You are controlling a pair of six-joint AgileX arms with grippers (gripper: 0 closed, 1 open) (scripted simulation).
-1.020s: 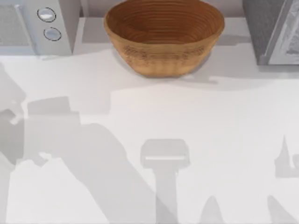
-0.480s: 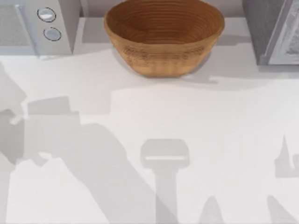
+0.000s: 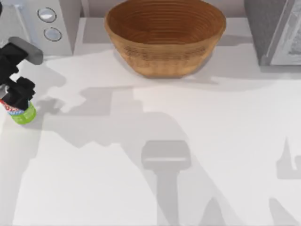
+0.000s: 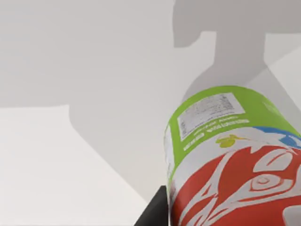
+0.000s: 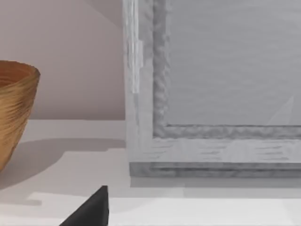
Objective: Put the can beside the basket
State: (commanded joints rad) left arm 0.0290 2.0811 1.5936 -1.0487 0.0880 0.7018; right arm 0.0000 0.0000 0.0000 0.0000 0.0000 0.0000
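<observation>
The can [image 4: 230,160] looms close, green end toward the white table [image 4: 70,155], red part nearer the camera, a dark finger [image 4: 153,214] touching its side.

white lettering and small print on the can [image 4: 225,155], none legible

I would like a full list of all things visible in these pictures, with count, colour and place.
can: 1, red above and lime-green below, at the table's far left edge, held by the left gripper.
basket: 1, golden-brown, woven, at the back middle of the table.
microwave: 1, light grey with two round knobs, back left corner.
cabinet: 1, grey, back right corner.
table: 1, white, under everything.
left gripper: 1, black, at the far left, closed on the can.
right gripper: 1, a dark fingertip in the right wrist view, facing the cabinet.
</observation>
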